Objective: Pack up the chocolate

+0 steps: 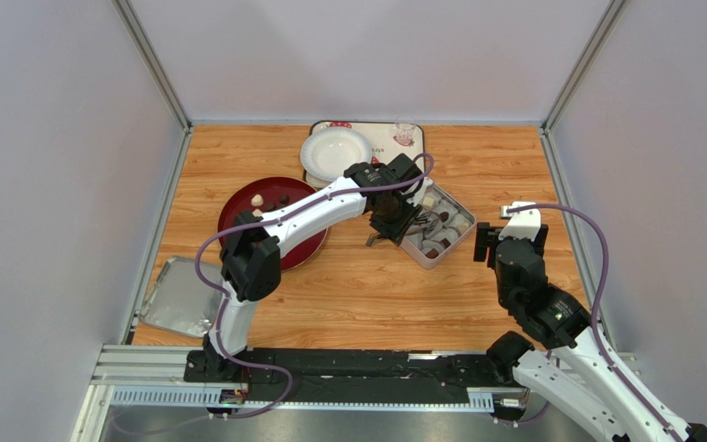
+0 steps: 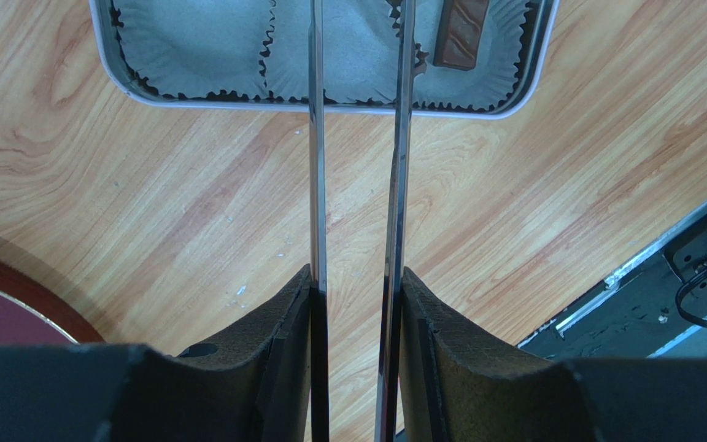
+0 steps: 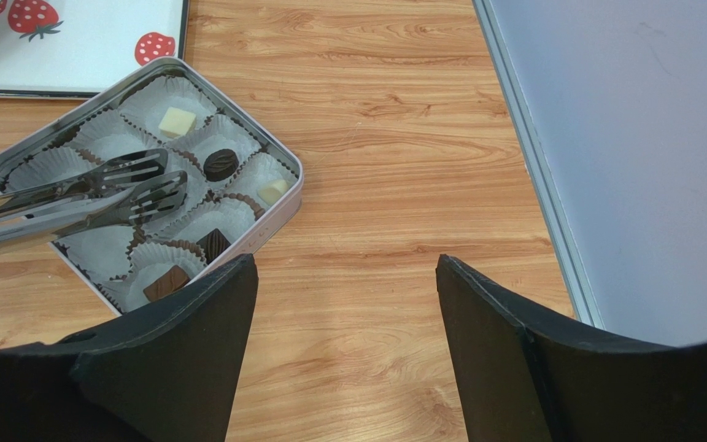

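Our left gripper (image 2: 357, 276) clamps the tongs (image 2: 317, 138) over the tin (image 3: 274, 221) of chocolate (image 3: 221, 164); our right gripper (image 3: 346, 262) stands apart above the wood-grain worktop (image 3: 376, 138), grey walls (image 1: 44, 138) around.

Illumination is bright, even and diffuse in all three views, and comes from above. In the top view, shadows on the table (image 1: 348, 295) are short and soft-edged. Wood grain and the tin (image 3: 279, 219) render sharp.

Glare is limited to thin bright streaks along the blades of the tongs (image 2: 316, 138) in the left wrist view and a faint glint on the tin rim.

The left gripper (image 2: 357, 276) and right gripper (image 3: 346, 267) read near-black, with little surface detail. The right wrist view cuts to black at its lower corners.
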Controlling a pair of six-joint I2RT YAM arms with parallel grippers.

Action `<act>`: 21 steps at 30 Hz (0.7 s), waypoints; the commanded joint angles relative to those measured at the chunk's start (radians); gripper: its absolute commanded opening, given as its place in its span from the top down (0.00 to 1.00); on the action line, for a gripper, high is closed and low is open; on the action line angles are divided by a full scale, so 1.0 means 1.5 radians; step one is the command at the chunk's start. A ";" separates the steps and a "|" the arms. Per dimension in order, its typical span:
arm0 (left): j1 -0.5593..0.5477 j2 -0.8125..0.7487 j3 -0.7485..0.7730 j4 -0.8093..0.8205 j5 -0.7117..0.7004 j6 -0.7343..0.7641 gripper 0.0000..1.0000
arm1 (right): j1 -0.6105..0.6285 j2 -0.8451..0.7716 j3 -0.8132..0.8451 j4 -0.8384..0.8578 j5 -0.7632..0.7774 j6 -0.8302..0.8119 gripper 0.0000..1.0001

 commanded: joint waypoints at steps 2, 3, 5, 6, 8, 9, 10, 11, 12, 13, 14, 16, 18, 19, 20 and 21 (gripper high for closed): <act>-0.003 -0.015 0.021 0.015 -0.007 -0.009 0.56 | 0.001 -0.003 0.003 0.011 -0.026 -0.009 0.24; -0.003 -0.015 0.021 0.015 -0.008 -0.008 0.56 | 0.001 -0.001 0.003 0.010 -0.033 -0.011 0.24; -0.003 -0.015 0.021 0.016 -0.008 -0.011 0.56 | 0.001 -0.001 0.003 0.011 -0.039 -0.013 0.24; -0.003 -0.015 0.022 0.016 -0.009 -0.011 0.56 | 0.001 0.002 0.003 0.012 -0.046 -0.014 0.24; -0.003 -0.020 0.025 0.017 -0.010 -0.013 0.56 | 0.001 0.006 0.003 0.012 -0.055 -0.015 0.24; -0.003 -0.022 0.025 0.022 -0.010 -0.015 0.55 | 0.001 0.009 0.004 0.013 -0.057 -0.016 0.24; -0.003 -0.024 0.027 0.023 -0.009 -0.014 0.55 | 0.002 0.009 0.004 0.012 -0.058 -0.016 0.25; -0.003 -0.028 0.030 0.025 -0.009 -0.015 0.55 | 0.000 0.008 0.004 0.012 -0.062 -0.017 0.24; -0.003 -0.029 0.032 0.025 -0.010 -0.015 0.55 | 0.001 0.005 0.004 0.012 -0.063 -0.017 0.24; -0.003 -0.031 0.036 0.023 -0.011 -0.015 0.55 | 0.001 0.004 0.004 0.012 -0.065 -0.017 0.24; -0.003 -0.036 0.043 0.022 -0.013 -0.015 0.55 | 0.001 0.002 0.004 0.012 -0.067 -0.017 0.24; -0.002 -0.045 0.046 0.022 -0.028 -0.016 0.55 | 0.001 0.000 0.004 0.011 -0.068 -0.016 0.24; 0.005 -0.069 0.043 0.022 -0.039 -0.019 0.55 | 0.001 0.001 0.005 0.011 -0.074 -0.016 0.24; 0.008 -0.078 0.039 0.024 -0.041 -0.021 0.55 | 0.001 0.003 0.006 0.010 -0.078 -0.017 0.24; 0.018 -0.102 0.025 0.026 -0.043 -0.022 0.55 | 0.000 0.004 0.007 0.011 -0.086 -0.016 0.24; 0.024 -0.116 0.015 0.033 -0.043 -0.025 0.55 | 0.001 0.005 0.008 0.011 -0.090 -0.017 0.24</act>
